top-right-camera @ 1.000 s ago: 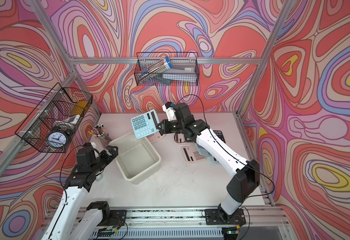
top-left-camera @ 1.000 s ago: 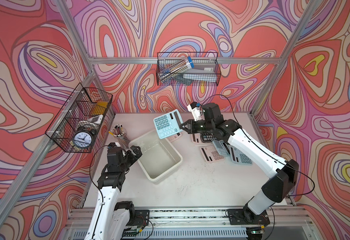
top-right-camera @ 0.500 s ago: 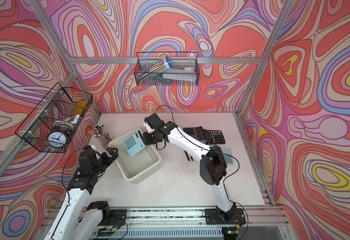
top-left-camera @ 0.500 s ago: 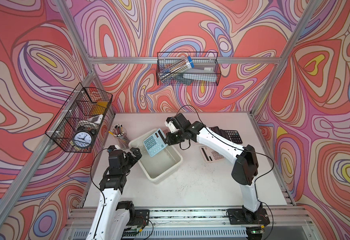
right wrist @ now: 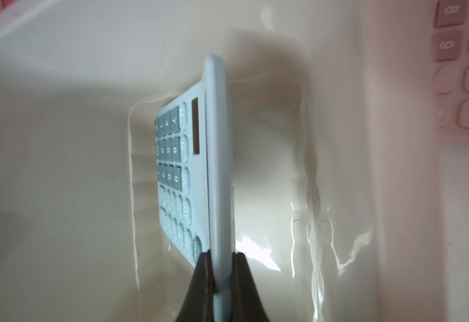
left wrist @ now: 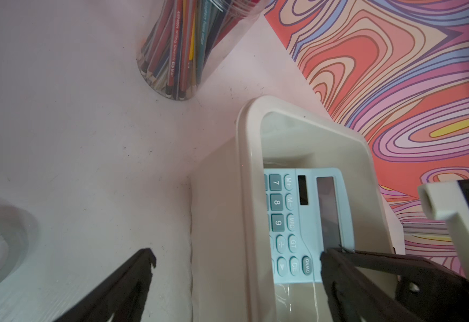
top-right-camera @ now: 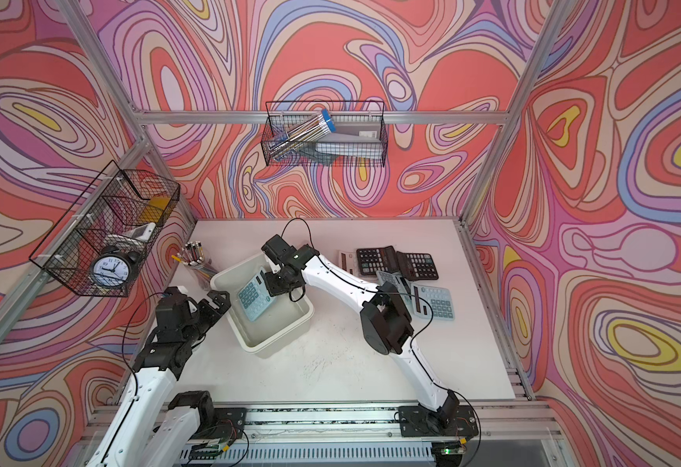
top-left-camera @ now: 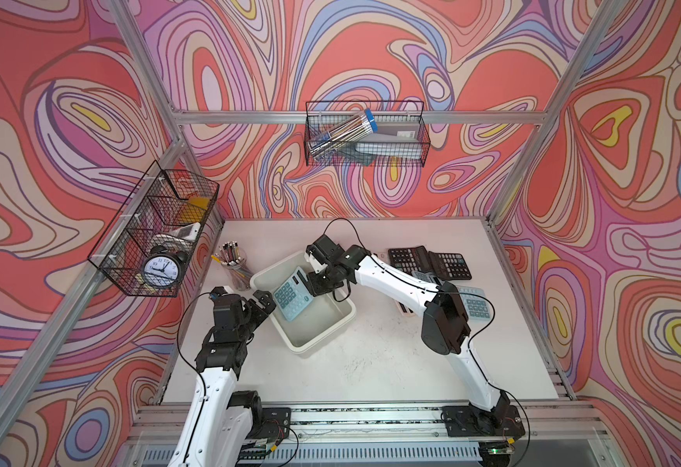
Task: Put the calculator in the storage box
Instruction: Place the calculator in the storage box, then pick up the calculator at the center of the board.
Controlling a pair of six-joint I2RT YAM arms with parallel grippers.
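While the calculator [right wrist: 216, 167] is pinched edgewise by the right gripper [right wrist: 221, 258], tilted inside the storage box [top-left-camera: 327, 335], it could be left propped against a wall if released now; the left gripper [left wrist: 237, 253] is spread.

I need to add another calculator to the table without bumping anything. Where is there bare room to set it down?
The widest bare patch is the table front, between the storage box and the front rail. A narrower strip runs along the back wall behind the box. Crowded: the black calculators' back corner and the pencil cup's corner.
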